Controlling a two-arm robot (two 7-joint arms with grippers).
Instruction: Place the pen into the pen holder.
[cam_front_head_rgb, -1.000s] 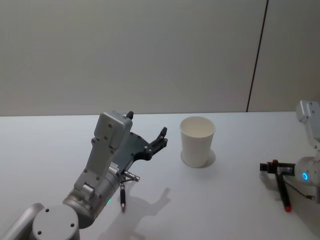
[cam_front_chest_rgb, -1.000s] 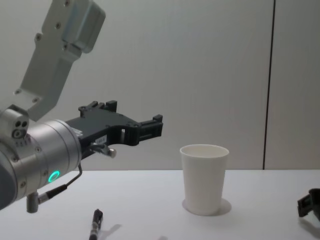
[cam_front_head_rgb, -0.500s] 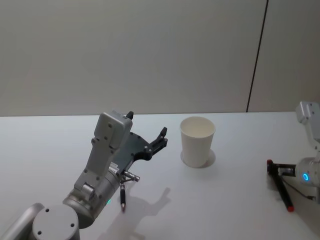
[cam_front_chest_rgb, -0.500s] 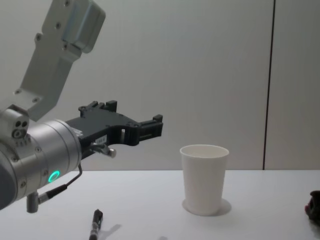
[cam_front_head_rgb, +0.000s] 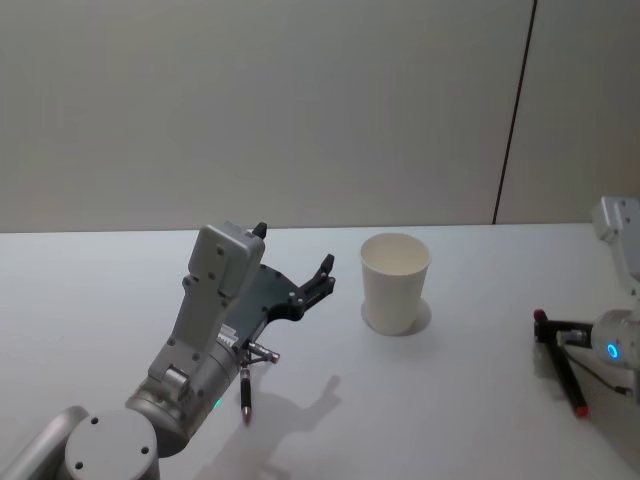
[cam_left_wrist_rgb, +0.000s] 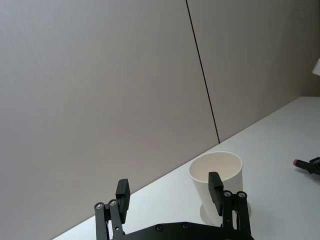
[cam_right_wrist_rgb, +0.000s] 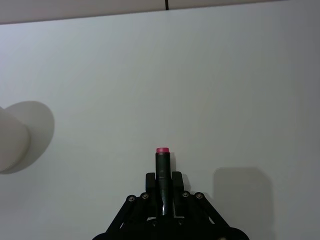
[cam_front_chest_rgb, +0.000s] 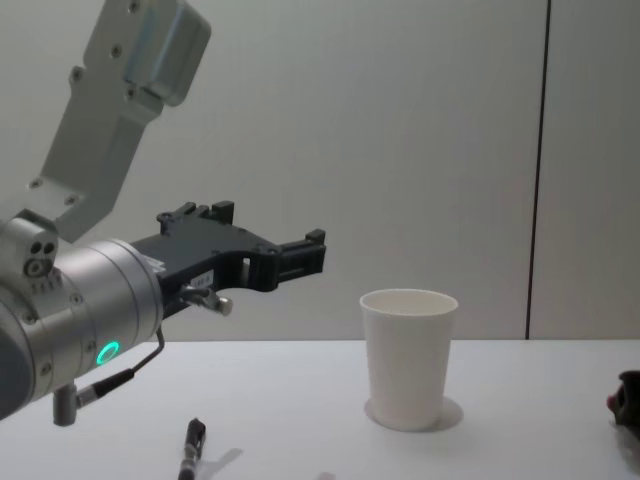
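Observation:
The pen holder (cam_front_head_rgb: 395, 285) (cam_front_chest_rgb: 408, 355) (cam_left_wrist_rgb: 227, 172) is a white paper cup standing upright at mid-table. My right gripper (cam_front_head_rgb: 553, 332) (cam_right_wrist_rgb: 163, 177) is at the table's right edge, shut on a black pen (cam_front_head_rgb: 565, 375) (cam_right_wrist_rgb: 162, 157) near its pink end. The rest of that pen slants down toward the front. Whether its lower tip touches the table I cannot tell. A second dark pen (cam_front_head_rgb: 245, 392) (cam_front_chest_rgb: 191, 445) lies on the table under my left arm. My left gripper (cam_front_head_rgb: 293, 250) (cam_left_wrist_rgb: 169, 185) (cam_front_chest_rgb: 270, 230) hangs open above the table, left of the cup and pointing at it.
The white table (cam_front_head_rgb: 420, 400) runs back to a grey wall with a dark vertical seam (cam_front_head_rgb: 515, 110). The cup's edge and shadow (cam_right_wrist_rgb: 10, 145) show far off in the right wrist view. The raised left arm covers the near left of the table.
The right gripper has closed on the pen, whose pink upper end now shows more clearly. The left arm, the cup and the second pen have not moved.

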